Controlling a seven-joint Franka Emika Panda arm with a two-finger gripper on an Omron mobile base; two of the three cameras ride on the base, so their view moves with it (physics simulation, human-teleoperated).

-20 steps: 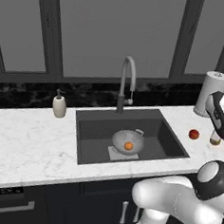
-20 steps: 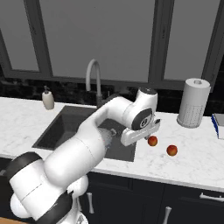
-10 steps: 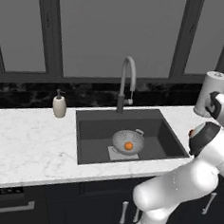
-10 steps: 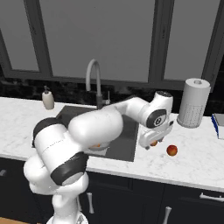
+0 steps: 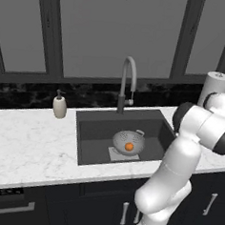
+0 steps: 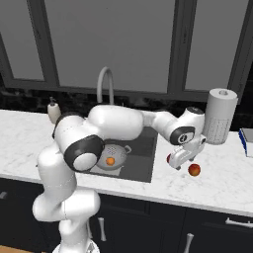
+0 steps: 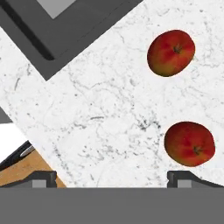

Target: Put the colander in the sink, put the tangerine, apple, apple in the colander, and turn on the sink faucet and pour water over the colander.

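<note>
One colander [image 5: 129, 142] sits in the sink [image 5: 96, 132], on the lighter panel at the basin's bottom; one tangerine [image 5: 129, 146] lies inside it, also seen in the right base view [image 6: 110, 160]; two apples lie on the white marble surface [image 7: 105, 109] to the right of the sink, apart from each other and both outside the colander. In the hand view one apple [image 7: 171, 52] sits higher in the picture and the other apple [image 7: 189, 143] lower, just above one finger tip; a corner of the sink crosses the top left there. One sink faucet [image 5: 128, 82] stands behind the basin; one soap bottle [image 5: 60, 105] stands left of it, and one paper towel roll [image 6: 219, 116] stands at the far right.

In the right base view one apple [image 6: 194, 169] shows whole, while the second is mostly hidden behind the hand, only a red edge peeking out; in the left base view the arm's own links cover both apples and the hand.

The arm reaches out to the right over the surface, wrist bent downward, camera looking down on the fruit; the claw [image 7: 113, 177] hangs above the surface with its fingers spread wide and nothing between them, its tips barely rising into the picture.
</note>
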